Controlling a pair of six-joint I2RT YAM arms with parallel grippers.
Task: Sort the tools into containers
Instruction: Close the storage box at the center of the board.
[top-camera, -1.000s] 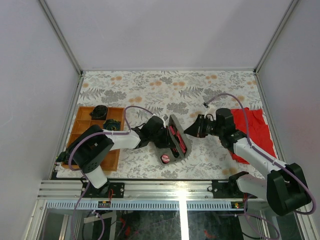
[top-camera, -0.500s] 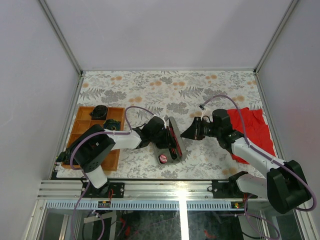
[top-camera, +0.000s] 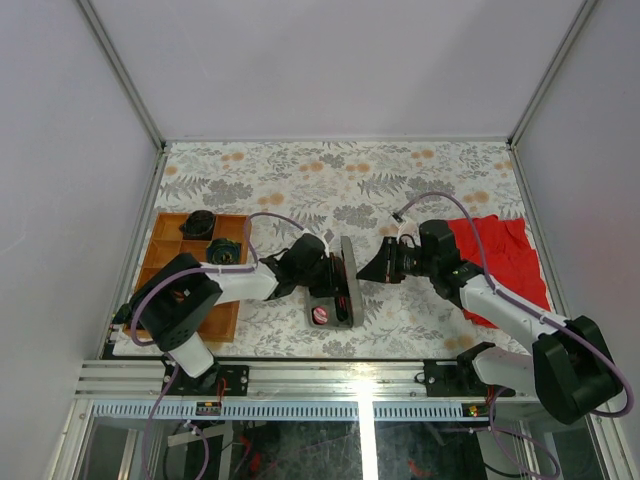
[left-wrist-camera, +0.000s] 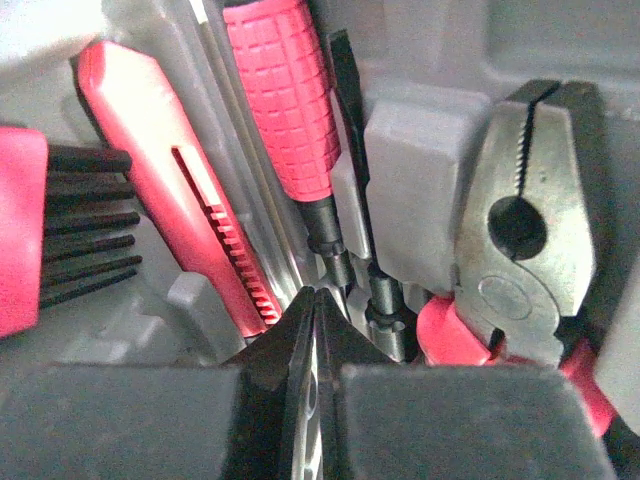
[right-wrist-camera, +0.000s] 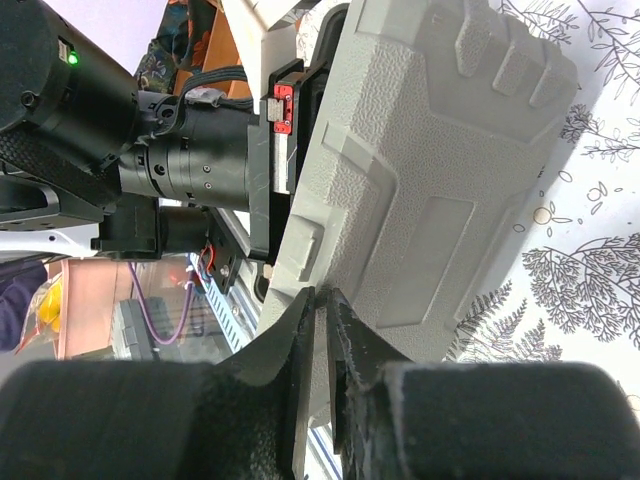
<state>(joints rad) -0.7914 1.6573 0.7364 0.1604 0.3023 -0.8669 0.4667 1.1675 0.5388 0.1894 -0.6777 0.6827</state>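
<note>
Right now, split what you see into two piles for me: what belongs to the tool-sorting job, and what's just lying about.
Belongs to the job: grey case, wooden tray, pliers, red-handled screwdriver, red cutter, round pink disc.

Just lying about: red cloth, floral table cover.

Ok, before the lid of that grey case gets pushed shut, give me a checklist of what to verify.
1. Pliers, screwdriver and cutter seated in the case's slots: ok.
2. Left hand out of the case: not ok, its shut fingertips sit among the tools.
3. Right hand at the lid's outer face: ok.
4. Right hand gripping the lid's edge: no.
5. Pink disc seated in its slot: cannot tell.
</note>
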